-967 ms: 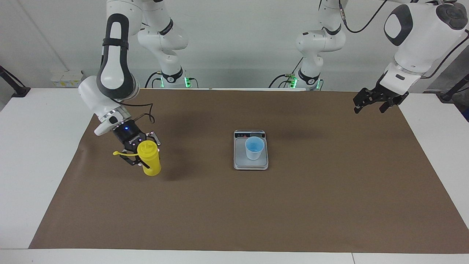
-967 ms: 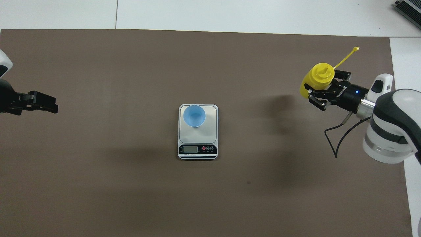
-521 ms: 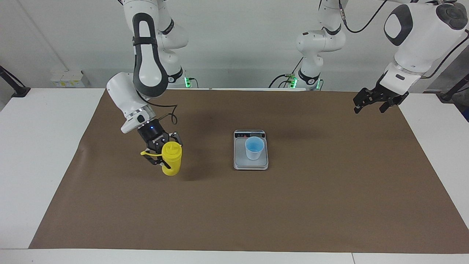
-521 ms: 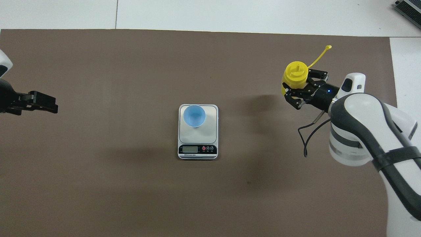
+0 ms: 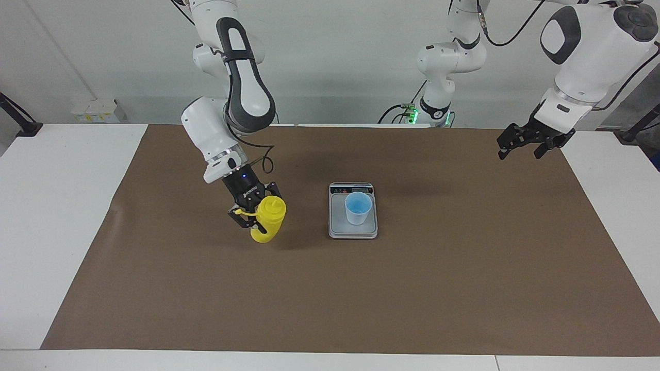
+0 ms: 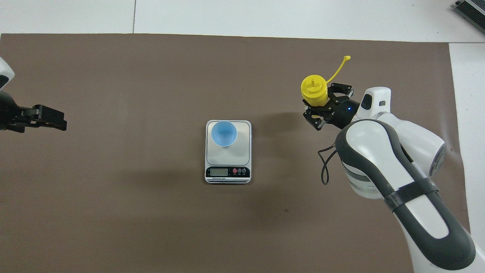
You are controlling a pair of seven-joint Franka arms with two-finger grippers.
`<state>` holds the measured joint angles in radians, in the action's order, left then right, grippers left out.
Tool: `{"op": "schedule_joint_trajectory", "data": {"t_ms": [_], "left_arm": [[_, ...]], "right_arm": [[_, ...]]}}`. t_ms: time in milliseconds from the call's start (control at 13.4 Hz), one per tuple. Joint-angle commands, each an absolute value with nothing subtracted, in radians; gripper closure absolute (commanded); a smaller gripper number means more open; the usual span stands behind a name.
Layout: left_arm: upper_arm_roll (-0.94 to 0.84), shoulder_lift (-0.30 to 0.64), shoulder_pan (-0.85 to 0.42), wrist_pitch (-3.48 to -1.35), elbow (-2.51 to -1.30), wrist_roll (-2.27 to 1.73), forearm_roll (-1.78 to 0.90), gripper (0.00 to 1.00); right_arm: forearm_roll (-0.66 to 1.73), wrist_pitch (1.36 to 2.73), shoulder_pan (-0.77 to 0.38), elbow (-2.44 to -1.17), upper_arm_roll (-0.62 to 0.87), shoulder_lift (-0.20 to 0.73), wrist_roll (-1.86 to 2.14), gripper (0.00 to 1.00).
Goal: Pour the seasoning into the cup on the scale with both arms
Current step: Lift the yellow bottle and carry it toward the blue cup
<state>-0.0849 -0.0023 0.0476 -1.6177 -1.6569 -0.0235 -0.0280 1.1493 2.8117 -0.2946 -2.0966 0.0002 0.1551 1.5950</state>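
Observation:
My right gripper is shut on the seasoning, a yellow squeeze bottle. It hangs nearly upright well above the brown mat, nozzle up, its cap strap sticking out sideways. It is beside the scale, toward the right arm's end of the table. The light-blue cup stands upright on the scale's plate, away from the display strip. My left gripper hovers open with nothing in it over the mat's edge at the left arm's end, waiting.
A brown mat covers most of the white table. The right arm's cable loops below its wrist. A grey device lies at the table corner farthest from the robots, at the right arm's end.
My right arm has carried the yellow bottle across the mat toward the scale, still gripped. The left arm, cup and scale have not moved.

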Motion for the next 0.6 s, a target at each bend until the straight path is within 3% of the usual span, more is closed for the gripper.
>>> {"op": "schedule_joint_trajectory", "data": {"t_ms": [0, 521], "left_arm": [[-0.089, -0.032, 0.058, -1.629, -1.689, -0.015, -0.015, 0.0], [-0.089, -0.031, 0.058, -1.629, -1.689, -0.015, -0.015, 0.0]], "right_arm": [[0.999, 2.82, -0.308, -2.097, -0.005, 0.146, 1.446, 1.0], [0.796, 2.818, -0.359, -2.103, -0.008, 0.143, 1.307, 1.0]]}}
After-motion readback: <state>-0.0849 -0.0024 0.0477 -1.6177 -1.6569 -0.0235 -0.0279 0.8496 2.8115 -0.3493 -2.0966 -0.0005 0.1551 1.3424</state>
